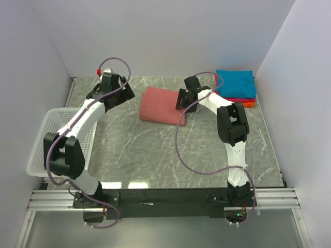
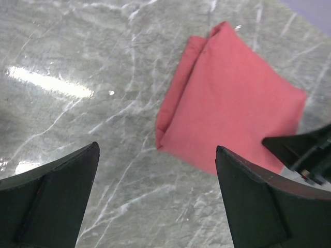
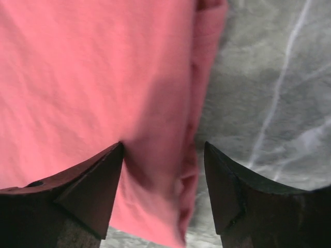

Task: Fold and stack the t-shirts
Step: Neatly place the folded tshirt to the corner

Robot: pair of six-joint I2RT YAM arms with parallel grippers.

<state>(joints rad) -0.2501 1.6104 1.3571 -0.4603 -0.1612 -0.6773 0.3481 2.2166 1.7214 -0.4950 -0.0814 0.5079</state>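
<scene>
My left gripper [image 2: 156,150] hung spread, empty, left of the folded salmon shirt [image 1: 160,106] at mid-table; my right gripper [image 3: 164,145] straddled its right edge, unclenched. I judged I should pinch all layers together before carrying it to the teal-topped stack [image 1: 235,82] far right.

Top view: magenta tee [image 1: 230,99] & orange tee [image 1: 249,105] mostly hidden under teal tee [image 1: 235,82], only edges show. Right wrist view: salmon tee [image 3: 93,77] blurred, cut off top & left.
</scene>
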